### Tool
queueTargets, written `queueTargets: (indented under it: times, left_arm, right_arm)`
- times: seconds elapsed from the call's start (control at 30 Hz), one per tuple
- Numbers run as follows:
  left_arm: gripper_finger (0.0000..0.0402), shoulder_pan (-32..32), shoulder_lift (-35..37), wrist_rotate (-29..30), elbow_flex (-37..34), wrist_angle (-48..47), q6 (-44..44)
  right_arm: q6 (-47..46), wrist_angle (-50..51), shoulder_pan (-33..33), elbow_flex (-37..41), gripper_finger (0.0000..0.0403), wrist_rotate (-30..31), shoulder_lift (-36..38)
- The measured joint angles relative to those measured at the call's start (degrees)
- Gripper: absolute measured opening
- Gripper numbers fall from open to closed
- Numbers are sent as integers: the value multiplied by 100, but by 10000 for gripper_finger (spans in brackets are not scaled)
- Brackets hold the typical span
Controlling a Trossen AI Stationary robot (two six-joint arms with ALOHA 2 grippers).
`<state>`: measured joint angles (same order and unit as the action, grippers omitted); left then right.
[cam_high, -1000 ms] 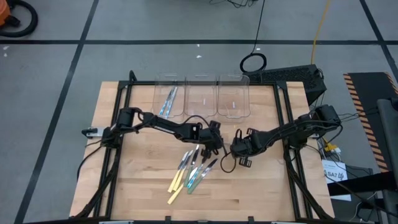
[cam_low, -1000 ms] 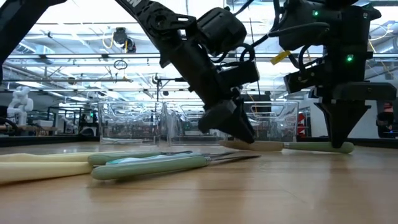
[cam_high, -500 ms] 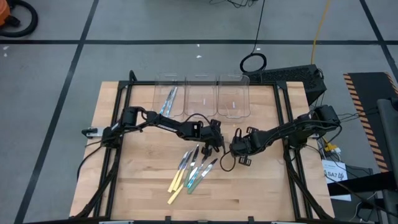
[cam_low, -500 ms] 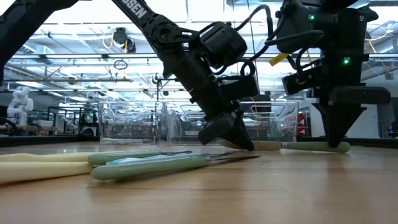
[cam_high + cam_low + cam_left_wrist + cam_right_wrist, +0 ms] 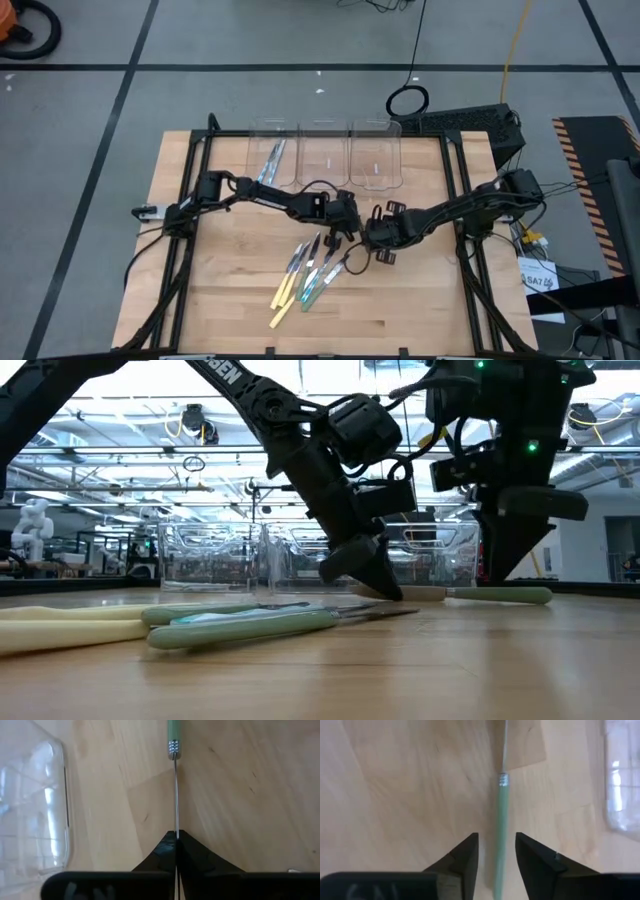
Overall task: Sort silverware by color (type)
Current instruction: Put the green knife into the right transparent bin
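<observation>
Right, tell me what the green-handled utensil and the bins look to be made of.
The green-handled utensil has a matte pale green handle, probably plastic, with a ribbed silvery collar and thin shiny blade, likely metal; the left tool is shut on that blade. The bins are see-through with glossy highlights, likely clear plastic.

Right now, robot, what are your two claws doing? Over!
Left gripper shut on green-handled utensil, pinching its metal end. Right gripper open, fingers either side of the handle. Other utensils lie close by; nothing blocking.
</observation>
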<state>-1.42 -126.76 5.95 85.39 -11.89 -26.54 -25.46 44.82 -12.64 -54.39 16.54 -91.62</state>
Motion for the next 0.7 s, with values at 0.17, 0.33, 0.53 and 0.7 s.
queueTargets:
  times: [0.17, 0.33, 0.53, 0.7]
  left_arm:
    - [11, -4, -7, -23, 217, -432, 186]
    - [11, -2, -7, -32, 222, -464, 230]
    - [11, -2, -7, -60, 228, -512, 217]
    - [26, 6, -4, -122, 237, -559, 403]
  right_arm:
    - [-58, 255, 4, 2, 120, -1, -170]
    - [-26, 305, 28, 2, 101, -28, -403]
    - [132, 179, 100, -26, 51, -350, -699]
    - [193, 194, 140, -20, 21, -370, -687]
